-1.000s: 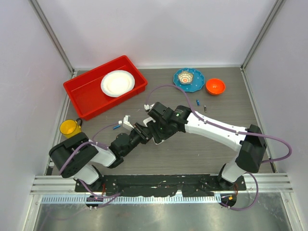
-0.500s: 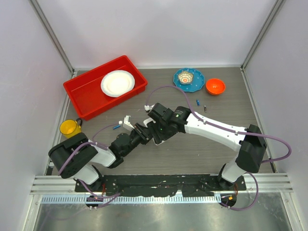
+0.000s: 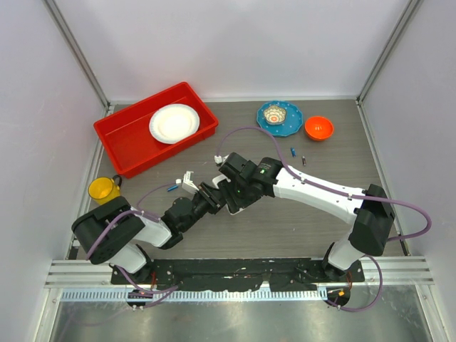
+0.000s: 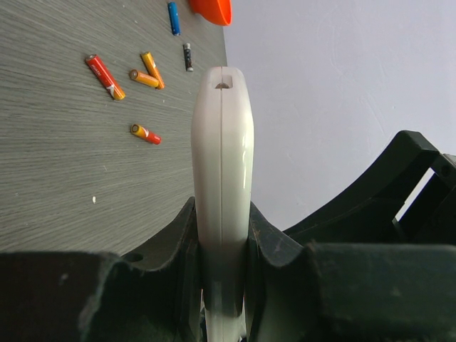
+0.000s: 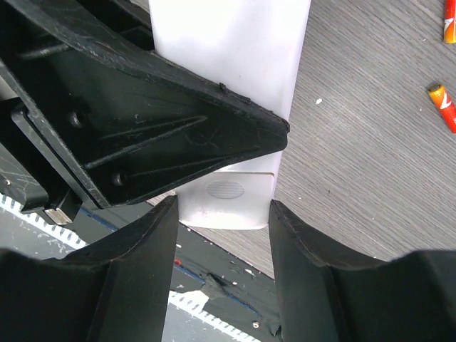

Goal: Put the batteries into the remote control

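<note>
Left wrist: my left gripper (image 4: 221, 214) clamps the seemingly light, slippery remote control (image 4: 221, 142) edge-on; my right gripper (image 5: 224, 210) pinches its end's sides.

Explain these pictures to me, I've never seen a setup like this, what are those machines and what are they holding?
These are two robot arms bolted to the near edge of a table. The wide picture comes from a fixed camera above and behind them: left arm on the left, right arm on the right. The other two come from a small camera on each wrist, looking along that arm's jaws. Both arms meet mid-table on one thing, a white remote control. The left arm's jaws are shut on it, edge-on in that wrist's picture; the right arm's jaws appear to grip its end. Loose batteries lie on the table. Also there: a red tray holding a white plate, a yellow cup, a blue plate and an orange bowl.
</note>
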Available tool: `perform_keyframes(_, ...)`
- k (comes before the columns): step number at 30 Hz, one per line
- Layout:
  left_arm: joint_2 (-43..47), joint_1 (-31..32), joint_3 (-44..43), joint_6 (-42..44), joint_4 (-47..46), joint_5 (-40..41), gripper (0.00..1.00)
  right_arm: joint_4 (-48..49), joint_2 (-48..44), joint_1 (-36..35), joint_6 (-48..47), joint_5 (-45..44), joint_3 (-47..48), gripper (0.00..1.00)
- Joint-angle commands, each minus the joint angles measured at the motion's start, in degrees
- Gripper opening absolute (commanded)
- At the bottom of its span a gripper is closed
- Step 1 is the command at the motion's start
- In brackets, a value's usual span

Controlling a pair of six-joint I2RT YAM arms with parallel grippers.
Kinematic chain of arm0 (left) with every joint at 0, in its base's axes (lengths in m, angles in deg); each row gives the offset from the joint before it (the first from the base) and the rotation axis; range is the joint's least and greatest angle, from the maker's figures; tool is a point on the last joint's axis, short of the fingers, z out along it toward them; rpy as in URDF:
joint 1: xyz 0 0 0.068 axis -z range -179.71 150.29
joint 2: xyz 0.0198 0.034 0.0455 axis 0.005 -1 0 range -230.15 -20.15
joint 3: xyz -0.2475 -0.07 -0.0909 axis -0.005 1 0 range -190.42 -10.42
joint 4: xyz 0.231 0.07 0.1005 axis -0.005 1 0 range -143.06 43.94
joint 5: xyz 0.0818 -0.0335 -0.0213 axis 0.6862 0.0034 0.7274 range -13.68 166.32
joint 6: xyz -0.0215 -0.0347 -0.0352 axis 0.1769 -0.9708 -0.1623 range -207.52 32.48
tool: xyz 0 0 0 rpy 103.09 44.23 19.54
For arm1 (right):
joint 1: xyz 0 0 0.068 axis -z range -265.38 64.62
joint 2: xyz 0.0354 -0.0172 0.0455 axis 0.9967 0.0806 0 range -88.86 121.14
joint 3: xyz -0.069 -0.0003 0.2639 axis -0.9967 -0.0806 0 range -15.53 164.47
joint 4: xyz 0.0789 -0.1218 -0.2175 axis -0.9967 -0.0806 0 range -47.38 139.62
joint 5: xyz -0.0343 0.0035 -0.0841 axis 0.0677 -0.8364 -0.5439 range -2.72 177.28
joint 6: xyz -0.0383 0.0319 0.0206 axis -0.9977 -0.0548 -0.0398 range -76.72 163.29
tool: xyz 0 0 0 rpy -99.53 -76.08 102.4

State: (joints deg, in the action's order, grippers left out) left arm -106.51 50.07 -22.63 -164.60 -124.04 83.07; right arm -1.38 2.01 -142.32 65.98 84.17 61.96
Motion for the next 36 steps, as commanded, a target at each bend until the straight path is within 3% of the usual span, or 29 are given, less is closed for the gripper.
perform_keyframes(1,2.1,1.2,-2.1,-0.1,-17.6,-1.6,0.0,1.3,-0.9,0.6,0.6,-5.0,-0.2,0.41)
perform_keyframes(8,2.2,1.1,-2.2,0.1,-17.6,-1.2,0.0,1.1,-1.0,0.6,0.9,-4.8,-0.2,0.49)
perform_keyframes(12,1.8,1.2,-2.2,0.1,-17.6,-1.1,0.0,1.1,-1.1,0.6,0.9,-4.4,-0.2,0.58)
perform_keyframes(28,1.4,1.2,-2.2,0.1,-17.6,-0.7,0.0,1.1,-1.6,0.6,1.4,-3.9,0.0,0.72)
perform_keyframes(30,1.3,1.2,-2.1,0.2,-17.5,-0.6,0.0,1.3,-1.8,0.6,1.7,-3.7,0.4,0.81)
perform_keyframes(36,0.8,1.1,-2.0,0.0,-17.6,-0.2,0.0,1.9,-3.2,0.6,2.6,-2.7,2.3,0.86)
